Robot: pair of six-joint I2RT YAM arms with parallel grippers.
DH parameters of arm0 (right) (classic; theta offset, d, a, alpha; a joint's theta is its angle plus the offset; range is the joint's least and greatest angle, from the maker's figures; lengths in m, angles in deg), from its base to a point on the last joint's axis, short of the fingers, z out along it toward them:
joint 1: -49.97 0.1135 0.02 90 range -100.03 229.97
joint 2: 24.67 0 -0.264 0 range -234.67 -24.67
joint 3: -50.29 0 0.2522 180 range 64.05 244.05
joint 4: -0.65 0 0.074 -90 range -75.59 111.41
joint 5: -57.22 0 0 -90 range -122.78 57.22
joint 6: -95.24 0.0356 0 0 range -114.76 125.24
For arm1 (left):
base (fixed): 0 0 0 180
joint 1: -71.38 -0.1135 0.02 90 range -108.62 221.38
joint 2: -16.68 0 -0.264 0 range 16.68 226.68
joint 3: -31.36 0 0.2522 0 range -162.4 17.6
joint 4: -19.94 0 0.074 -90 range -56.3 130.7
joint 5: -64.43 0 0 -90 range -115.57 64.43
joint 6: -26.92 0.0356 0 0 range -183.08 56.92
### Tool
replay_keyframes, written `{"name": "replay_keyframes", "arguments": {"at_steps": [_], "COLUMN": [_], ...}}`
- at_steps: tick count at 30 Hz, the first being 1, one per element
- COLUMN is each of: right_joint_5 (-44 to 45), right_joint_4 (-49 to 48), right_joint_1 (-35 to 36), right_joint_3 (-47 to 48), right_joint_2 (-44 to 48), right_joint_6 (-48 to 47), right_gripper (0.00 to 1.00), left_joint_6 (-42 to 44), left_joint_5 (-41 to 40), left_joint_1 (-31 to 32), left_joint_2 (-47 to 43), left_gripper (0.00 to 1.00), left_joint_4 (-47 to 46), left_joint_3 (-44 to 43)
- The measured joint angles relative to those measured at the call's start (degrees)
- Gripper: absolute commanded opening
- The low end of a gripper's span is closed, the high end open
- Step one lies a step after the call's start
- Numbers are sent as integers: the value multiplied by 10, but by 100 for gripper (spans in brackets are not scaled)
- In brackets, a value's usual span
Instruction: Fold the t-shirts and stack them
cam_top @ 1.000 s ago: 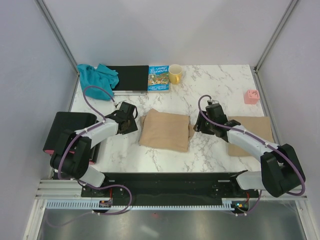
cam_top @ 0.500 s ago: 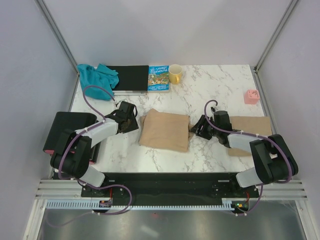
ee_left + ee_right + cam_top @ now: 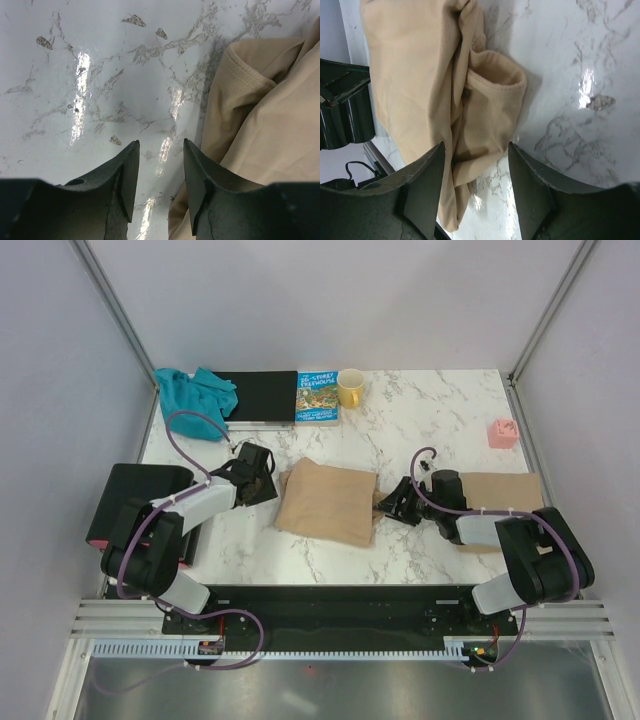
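Top external view is showing the right gripper (image 3: pixel 393 506) having swung in lower to the right hem of the folded tan-beige cloth t-shirt (image 3: pixel 328 502) at mid-table, jaws standing wide and empty; the left gripper (image 3: pixel 265 483) is waiting less wide open at the opposite hem; a two-handed lift is probably coming; the white marble table (image 3: pixel 420 410) is lying open beyond; a second folded tan shirt (image 3: pixel 505 490) is lying beneath the right arm.

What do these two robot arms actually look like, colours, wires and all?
The left arm and right arm have white segments between chunky black joints. A purple cable loops along each. The left end effector and right end effector each have two dark, matte, tapering fingers.
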Motion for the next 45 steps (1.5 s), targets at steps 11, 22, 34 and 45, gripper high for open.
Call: {"name": "replay_keyframes", "arguments": {"at_steps": [11, 22, 34, 45], "right_joint_5": [-31, -115, -167, -76], "right_joint_4": [-4, -93, -245, -18], "right_joint_1": [-26, -41, -41, -15], "right_joint_3": [-33, -47, -66, -3], "right_joint_2": [30, -23, -106, -16], "right_joint_6": [-9, 22, 92, 3], "right_gripper": [68, 68, 67, 68], "left_joint_6": [5, 6, 10, 12], "left_joint_5": [8, 12, 18, 33], "left_joint_1": [-1, -1, -1, -1], "left_joint_2": [13, 14, 27, 27], "left_gripper": [46, 45, 43, 46], "left_joint_4": [2, 15, 16, 19], "left_joint_3": [0, -5, -14, -20]}}
